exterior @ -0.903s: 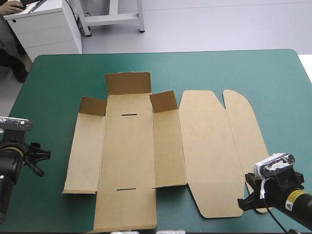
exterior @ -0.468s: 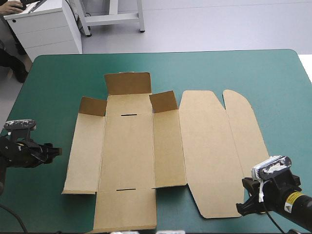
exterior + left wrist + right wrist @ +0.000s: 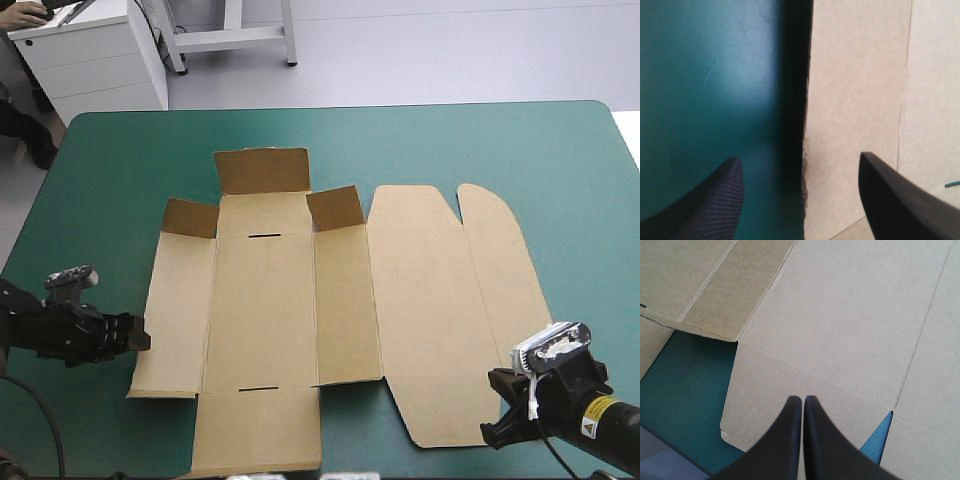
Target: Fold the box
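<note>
Found the box [image 3: 300, 300] spread open near the middle of the teal-green surface [image 3: 450, 150], mostly flat, with only the three small flaps at its far end tilted up. No wall raised or tucked yet.

Recorded the left end effector [image 3: 138, 338] as advanced across the surface since the earlier views, from well clear of the board to just beside the left panel's outer edge, low and pointing at it. Confirmed in the left wrist view: left end effector [image 3: 799, 157] released, fingers [image 3: 715, 200] wide apart and straddling the edge of the box [image 3: 855, 100], one over bare surface [image 3: 705, 100], the other over board. Cannot tell whether touching.

Recorded the right end effector [image 3: 487, 433] as shifted slightly inward, toward the near right corner of the board. Seen in the right wrist view as right end effector [image 3: 802, 400] clenched to a point, empty, tip over the box [image 3: 840, 315] near the notch between the two right-hand panels.

Judged as approach stage: grasping nothing, folding not begun. Likely next: pinch or get under the left panel's edge to raise that wall. Risk of pushing the flat sheet sideways instead of lifting it.
</note>
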You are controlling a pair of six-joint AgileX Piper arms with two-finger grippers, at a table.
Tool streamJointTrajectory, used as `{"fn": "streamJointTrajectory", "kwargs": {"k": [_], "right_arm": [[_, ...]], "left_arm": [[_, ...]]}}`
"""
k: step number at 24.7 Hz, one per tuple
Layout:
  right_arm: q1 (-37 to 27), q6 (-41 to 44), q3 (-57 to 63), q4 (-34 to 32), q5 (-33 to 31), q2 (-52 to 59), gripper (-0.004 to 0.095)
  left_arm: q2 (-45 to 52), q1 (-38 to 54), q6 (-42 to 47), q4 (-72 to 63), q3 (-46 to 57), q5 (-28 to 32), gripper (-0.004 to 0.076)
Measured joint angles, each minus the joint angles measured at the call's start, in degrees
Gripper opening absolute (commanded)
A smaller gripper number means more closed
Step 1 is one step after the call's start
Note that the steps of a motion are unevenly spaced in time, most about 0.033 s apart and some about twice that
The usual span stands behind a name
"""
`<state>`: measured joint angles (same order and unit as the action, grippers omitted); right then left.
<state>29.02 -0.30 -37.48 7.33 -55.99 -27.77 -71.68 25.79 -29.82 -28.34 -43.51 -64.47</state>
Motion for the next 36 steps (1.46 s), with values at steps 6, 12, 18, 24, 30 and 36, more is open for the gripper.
{"fn": "streamJointTrajectory", "kwargs": {"k": [6, 12, 18, 24, 30, 36], "right_arm": [[0.0, 0.0, 0.0, 0.0, 0.2, 0.0, 0.0003], [0.0, -0.1, 0.0, 0.0, 0.8, 0.0, 0.0004], [0.0, -0.1, 0.0, 0.0, 0.8, 0.0, 0.0004], [0.0, -0.1, 0.0, 0.0, 0.8, 0.0, 0.0002], [0.0, 0.3, 0.0, 0.0, 0.8, 0.0, -0.0010], [0.0, 0.3, 0.0, 0.0, 0.8, 0.0, -0.0020]], "left_arm": [[0.0, -2.1, -0.7, -0.6, 2.3, 2.4, 0.0461], [-1.1, -6.2, -0.8, -5.7, 6.2, 6.2, 0.0461], [-2.6, -8.9, -0.8, -9.6, 6.4, 4.5, 0.0451], [-2.6, -8.9, -1.0, -12.5, 6.4, 2.8, 0.0263], [-2.6, -9.7, -1.0, -12.4, 5.2, -1.5, -0.0010], [-3.2, -13.7, 0.4, -8.6, -4.5, -4.3, -0.0010]]}}
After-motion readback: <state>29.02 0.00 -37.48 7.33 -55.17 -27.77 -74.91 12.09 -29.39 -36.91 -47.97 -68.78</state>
